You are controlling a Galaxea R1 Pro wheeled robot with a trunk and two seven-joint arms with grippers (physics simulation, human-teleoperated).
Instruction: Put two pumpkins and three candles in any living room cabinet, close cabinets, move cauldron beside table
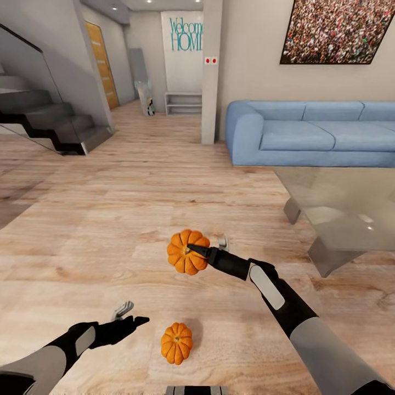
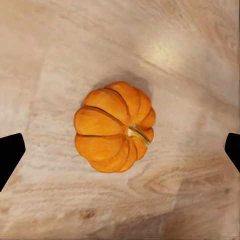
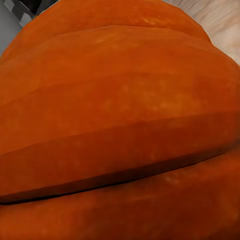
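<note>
One orange ribbed pumpkin [image 1: 185, 257] hangs above the wood floor with my right gripper [image 1: 198, 249] shut on it; a dark finger lies across its top. Its orange skin [image 3: 120, 125] sits right against the right wrist camera. A second pumpkin [image 1: 176, 343] rests on the floor close in front of me. My left gripper [image 1: 131, 314] is open just to its left. In the left wrist view that pumpkin [image 2: 114, 127] lies between the two widely spread fingertips [image 2: 10, 152]. The glass-topped table [image 1: 351, 219] stands at the right. Candles, cabinet and cauldron are out of view.
A blue sofa [image 1: 312, 134] lines the wall behind the table. A white pillar [image 1: 211, 71] rises beside the sofa, with a low shelf [image 1: 184, 102] in the hallway beyond. Dark stairs [image 1: 55, 123] climb at the far left.
</note>
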